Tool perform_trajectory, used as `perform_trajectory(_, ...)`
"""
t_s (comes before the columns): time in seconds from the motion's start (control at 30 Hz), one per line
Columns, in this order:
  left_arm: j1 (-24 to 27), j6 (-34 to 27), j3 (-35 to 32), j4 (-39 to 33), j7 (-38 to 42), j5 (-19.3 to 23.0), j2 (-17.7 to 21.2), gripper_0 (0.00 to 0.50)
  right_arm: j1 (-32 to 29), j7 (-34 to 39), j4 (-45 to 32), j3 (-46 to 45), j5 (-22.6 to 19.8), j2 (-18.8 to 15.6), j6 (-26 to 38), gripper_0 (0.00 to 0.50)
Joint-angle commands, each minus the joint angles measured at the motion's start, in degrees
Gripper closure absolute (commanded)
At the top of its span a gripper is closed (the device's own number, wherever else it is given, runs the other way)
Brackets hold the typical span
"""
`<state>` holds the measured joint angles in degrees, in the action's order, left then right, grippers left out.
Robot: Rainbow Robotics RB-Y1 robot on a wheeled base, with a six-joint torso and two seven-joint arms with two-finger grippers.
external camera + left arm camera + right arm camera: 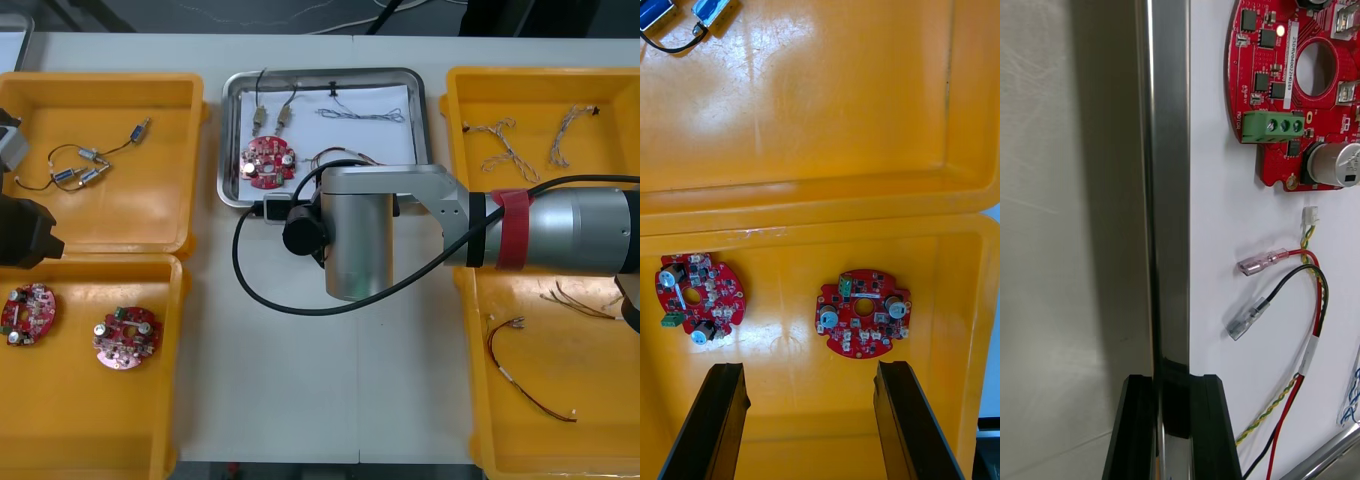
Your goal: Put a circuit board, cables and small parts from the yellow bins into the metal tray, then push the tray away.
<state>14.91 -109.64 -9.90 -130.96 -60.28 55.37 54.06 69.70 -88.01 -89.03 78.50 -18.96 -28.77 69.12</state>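
Seemingly the right claw [1169, 427] pinches the metal tray [1166, 187] rim; the left claw [809, 367] hangs spread above a yellow bin [955, 300]. Skewed pushing could break that grip.

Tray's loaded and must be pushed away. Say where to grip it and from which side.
Grip the metal tray by its near rim from the robot's side, one finger inside, one outside: it is a thin raised lip, and the circuit board lies clear. The right gripper pinches it so; the left gripper hangs open over a yellow bin.
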Motion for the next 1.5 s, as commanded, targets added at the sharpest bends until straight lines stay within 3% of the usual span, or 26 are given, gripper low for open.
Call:
perform_trajectory(0.03, -1.1, -0.4, -1.8, -1.5, -3.8, -0.1, 2.5, 0.000, 3.6, -2.3, 1.2, 0.2, 0.9, -1.3, -1.9, 0.500)
perform_trajectory(0.63, -1.1, -0.4, -1.8, -1.5, -3.8, -0.1, 2.5, 0.000, 4.6, -2.5, 5.9, 0.2, 5.2, -1.2, -8.3, 0.500)
perform_trajectory(0.97, -1.1, -0.4, -1.8, -1.5, -3.8, -0.1, 2.5, 0.000, 5.1, -1.7, 11.3, 0.2, 7.3, -0.9, -16.7, 0.500)
perform_trajectory(1.37, -1.1, -0.4, -1.8, -1.5, -3.8, -0.1, 2.5, 0.000, 5.3, -1.4, 11.8, 0.3, 7.2, -0.8, -16.7, 0.500)
perform_trajectory(1.43, -1.1, -0.4, -1.8, -1.5, -3.8, -0.1, 2.5, 0.000, 5.3, -1.2, 11.8, 0.3, 7.2, -0.8, -16.7, 0.441)
perform_trajectory(1.5, -1.1, -0.4, -1.8, -1.5, -3.8, -0.1, 2.5, 0.000, 5.3, -1.3, 11.9, 0.2, 7.2, -0.5, -16.7, 0.281)
